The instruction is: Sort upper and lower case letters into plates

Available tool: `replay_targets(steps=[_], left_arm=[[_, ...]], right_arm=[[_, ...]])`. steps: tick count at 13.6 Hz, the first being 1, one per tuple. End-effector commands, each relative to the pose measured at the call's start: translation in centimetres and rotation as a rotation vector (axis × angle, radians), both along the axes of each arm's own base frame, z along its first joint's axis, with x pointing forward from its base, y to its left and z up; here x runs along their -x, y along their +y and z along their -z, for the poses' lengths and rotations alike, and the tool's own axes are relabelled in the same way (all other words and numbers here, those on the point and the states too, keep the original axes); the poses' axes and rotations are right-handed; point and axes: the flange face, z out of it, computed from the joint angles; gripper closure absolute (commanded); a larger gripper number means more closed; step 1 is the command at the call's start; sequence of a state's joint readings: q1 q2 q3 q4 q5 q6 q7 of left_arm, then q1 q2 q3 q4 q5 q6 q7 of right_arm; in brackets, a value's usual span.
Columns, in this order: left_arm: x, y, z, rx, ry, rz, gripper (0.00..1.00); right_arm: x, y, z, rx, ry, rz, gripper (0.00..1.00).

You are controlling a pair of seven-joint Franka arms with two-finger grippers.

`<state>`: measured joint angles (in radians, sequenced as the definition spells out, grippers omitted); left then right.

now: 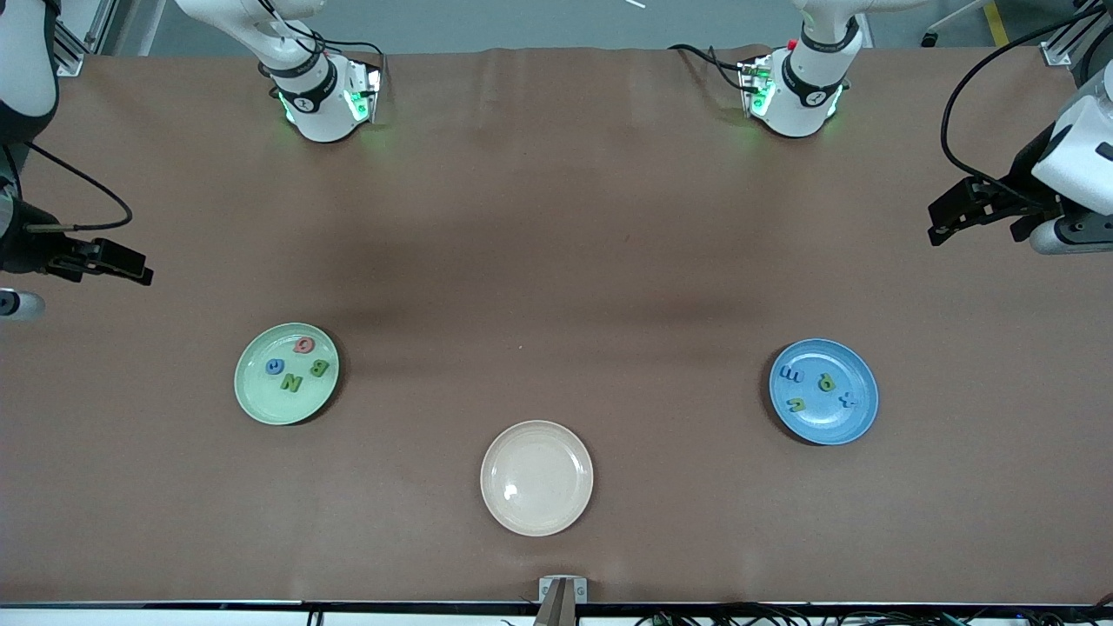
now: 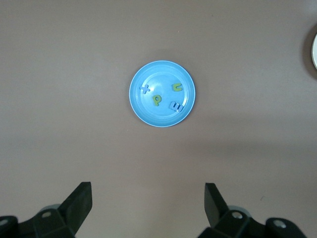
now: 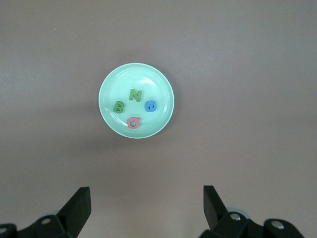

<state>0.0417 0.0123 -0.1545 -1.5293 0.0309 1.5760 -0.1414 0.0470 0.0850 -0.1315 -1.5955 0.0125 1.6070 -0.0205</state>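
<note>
Brown desk [image 1: 556,261], covered edge to edge in one sheet.

Right gripper [image 1: 130,265] hangs in the air over the right arm's end of the desk, about 9 o'clock in the front view, holding nothing. In the right wrist view its fingers [image 3: 79,206] stand wide apart.

Mint green plate [image 1: 286,373], at about 8 o'clock in the front view, lies flat on the desk toward the right arm's end. Four letters lie in it: a green N [image 1: 291,382], a green B [image 1: 318,368], a blue rounded letter [image 1: 274,366] and a pink ring-shaped letter [image 1: 303,345]. The plate is well apart from the right fingers, with bare desk between.

Cream-beige plate [image 1: 536,477], at 6 o'clock, is the nearest to the front camera and holds no letters.

Blue plate [image 1: 823,391], at about 4 o'clock, toward the left arm's end. In it: a blue m [image 1: 791,374], a green p [image 1: 825,381], a green u [image 1: 796,404] and a blue cross-shaped letter [image 1: 849,401].

Left gripper [image 1: 943,224], at about 3 o'clock, is over the left arm's end of the desk. Its fingers [image 2: 81,203] are spread wide and grip nothing; the blue plate is well apart from them.
</note>
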Motion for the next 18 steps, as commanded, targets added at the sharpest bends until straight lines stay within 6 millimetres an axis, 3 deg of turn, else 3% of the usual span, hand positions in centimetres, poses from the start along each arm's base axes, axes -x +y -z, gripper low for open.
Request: replay_targets(steps=[1, 5, 6, 8, 12, 15, 18], left_arm=[[0.2, -0.1, -0.9, 0.013, -0.021, 0.015, 0.00], [0.5, -0.3, -1.7, 0.016, -0.030, 0.000, 0.00], [0.6, -0.7, -1.7, 0.017, -0.030, 0.012, 0.00], [0.7, -0.9, -1.8, 0.012, -0.015, 0.024, 0.00], [0.9, -1.0, -1.8, 0.006, -0.004, 0.026, 0.00], [1.0, -0.9, -1.8, 0.002, 0.006, 0.024, 0.00], [1.0, -1.3, -1.7, 0.002, 0.007, 0.030, 0.00]], right_arm=[[2.1, -0.5, -1.5, 0.009, -0.005, -0.006, 0.00], [4.1, -0.7, -4.1, 0.000, 0.028, 0.004, 0.00], [4.1, -0.9, -5.9, 0.003, 0.017, 0.004, 0.00], [3.9, -0.8, -7.0, 0.001, 0.012, 0.000, 0.00], [3.5, -0.3, -6.0, -0.012, 0.003, -0.005, 0.00], [3.4, -0.2, -3.9, -0.014, -0.002, -0.009, 0.00], [3.4, 0.6, -4.2, -0.010, -0.018, -0.026, 0.00]])
